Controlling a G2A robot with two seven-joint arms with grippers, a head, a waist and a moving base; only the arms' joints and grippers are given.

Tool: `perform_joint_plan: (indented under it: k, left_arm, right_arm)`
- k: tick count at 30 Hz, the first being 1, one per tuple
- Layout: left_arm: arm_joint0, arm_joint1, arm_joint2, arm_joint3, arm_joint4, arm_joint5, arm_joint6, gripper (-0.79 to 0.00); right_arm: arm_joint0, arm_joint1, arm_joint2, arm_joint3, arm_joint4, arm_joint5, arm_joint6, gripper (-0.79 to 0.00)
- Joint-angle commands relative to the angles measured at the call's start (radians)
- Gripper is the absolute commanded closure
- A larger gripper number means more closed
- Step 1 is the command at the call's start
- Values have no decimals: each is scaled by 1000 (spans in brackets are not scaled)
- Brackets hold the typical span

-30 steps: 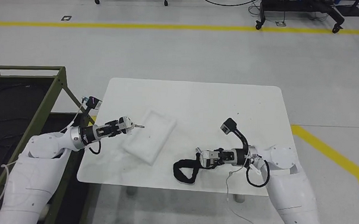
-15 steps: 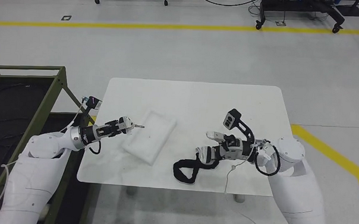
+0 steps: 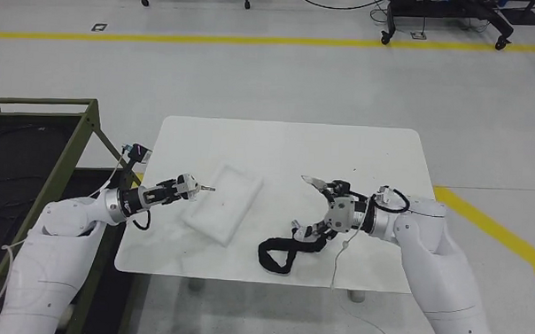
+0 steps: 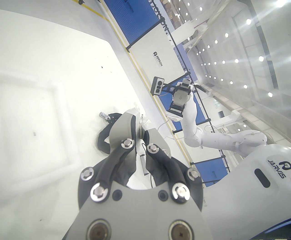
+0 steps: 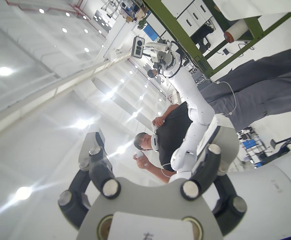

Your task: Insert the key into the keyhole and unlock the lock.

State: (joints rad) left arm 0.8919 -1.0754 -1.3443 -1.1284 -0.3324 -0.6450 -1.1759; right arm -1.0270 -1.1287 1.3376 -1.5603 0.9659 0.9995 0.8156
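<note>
Your left gripper [image 3: 192, 186] is pinched tight on the key [image 3: 206, 188], above the white tray's [image 3: 223, 217] rim near the table's [image 3: 339, 143] left edge. Your right gripper [image 3: 306, 204] is spread wide, high above the black cable lock [image 3: 280, 253] at the front edge. The background panels [image 4: 159, 56] carry lettering.

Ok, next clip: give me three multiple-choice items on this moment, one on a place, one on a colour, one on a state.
1. Where on the table does the lock lie? A far edge B robot-side edge C middle
2. The lock's cable is: A black B red C yellow
3. The right gripper is: A shut on the lock B open C shut, empty
Answers: B, it lies along the edge nearest the robot; A, its loop is black; B, its fingers are spread wide apart.
</note>
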Motion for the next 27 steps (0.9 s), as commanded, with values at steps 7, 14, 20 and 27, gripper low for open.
perform_joint_plan:
  k: [7,14,20,27]
  left_arm:
    - [0,0,0,0,0,0,0,0]
    - [0,0,0,0,0,0,0,0]
    - [0,0,0,0,0,0,0,0]
    - [0,0,0,0,0,0,0,0]
  right_arm:
    - [62,54,-165,195,304,13,-45,-785]
    - [69,58,-189,206,356,13,-31,-785]
    - [51,57,-194,204,405,13,-50,-785]
    - [-25,75,-105,5,509,13,-475,-785]
